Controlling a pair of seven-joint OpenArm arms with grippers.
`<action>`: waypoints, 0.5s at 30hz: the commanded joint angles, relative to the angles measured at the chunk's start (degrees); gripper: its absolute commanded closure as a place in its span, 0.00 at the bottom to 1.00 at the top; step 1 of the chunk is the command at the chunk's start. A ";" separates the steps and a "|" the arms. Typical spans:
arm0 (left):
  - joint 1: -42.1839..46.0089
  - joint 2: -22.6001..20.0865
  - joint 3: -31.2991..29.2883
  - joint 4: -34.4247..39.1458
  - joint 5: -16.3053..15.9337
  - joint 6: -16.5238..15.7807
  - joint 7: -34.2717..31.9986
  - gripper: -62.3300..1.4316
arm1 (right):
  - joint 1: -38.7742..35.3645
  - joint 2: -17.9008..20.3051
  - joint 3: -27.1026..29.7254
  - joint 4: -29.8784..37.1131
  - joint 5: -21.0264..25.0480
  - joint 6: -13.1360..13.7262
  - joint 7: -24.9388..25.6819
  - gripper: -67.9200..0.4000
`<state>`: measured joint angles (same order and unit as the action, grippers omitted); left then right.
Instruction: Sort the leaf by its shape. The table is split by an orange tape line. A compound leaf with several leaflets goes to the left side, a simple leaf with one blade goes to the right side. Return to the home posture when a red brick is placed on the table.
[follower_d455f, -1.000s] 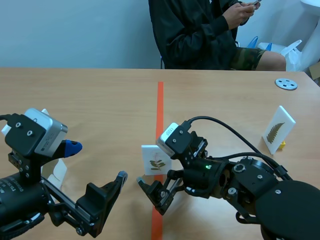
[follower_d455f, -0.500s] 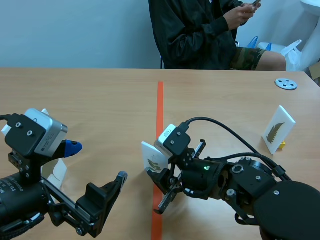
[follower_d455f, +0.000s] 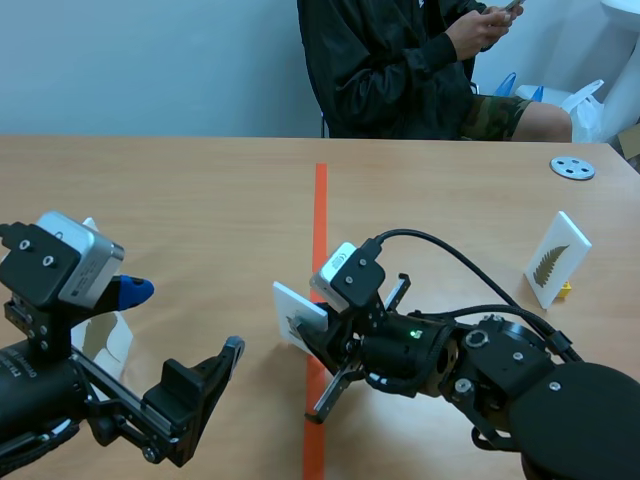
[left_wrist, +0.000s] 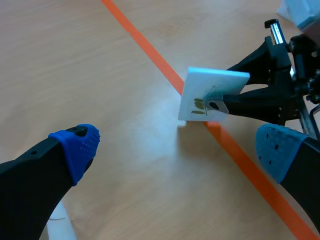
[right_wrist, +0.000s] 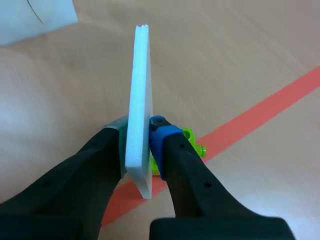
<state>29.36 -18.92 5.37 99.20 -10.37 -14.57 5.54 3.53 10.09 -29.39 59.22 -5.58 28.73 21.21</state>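
1. Between the fingers of the right gripper (right_wrist: 137, 136), the white leaf card (right_wrist: 139, 105) is standing edge-on. The jaws are clamping it flat on both faces, low down near its foot.
2. The card's long axis is rising out of those jaws, tilting a little. A green brick (right_wrist: 192, 142) is sitting just beside the blue-padded finger, over the orange tape line (follower_d455f: 319, 220).
3. The left gripper (left_wrist: 175, 150) is hanging with its jaws spread wide and gripping nothing. The card is lying ahead of them, its printed face turning toward them.
4. One finger is partly hiding the leaf. What is showing looks like several leaflets, so the card is probably belonging left of the tape.
5. The right arm, already gripping, is the nearer one. The coming move is likely calling for carrying the card off the line toward the left gripper's side.
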 joint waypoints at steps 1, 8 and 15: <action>0.00 0.00 -0.31 0.81 -0.52 0.20 -1.01 0.00 | -0.22 1.42 0.28 3.67 0.63 -0.11 0.96 0.95; 0.00 0.00 -0.31 0.81 -0.52 0.28 -1.01 0.00 | -7.63 4.31 6.67 15.02 1.33 1.55 0.07 0.95; 0.00 0.00 -0.31 0.81 -0.55 0.24 -1.01 0.00 | -16.98 5.81 17.86 25.59 8.31 2.86 -3.65 0.95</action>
<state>29.36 -18.92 5.21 99.20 -10.37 -14.57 5.54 -13.80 15.46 -12.36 84.20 1.37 31.62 17.10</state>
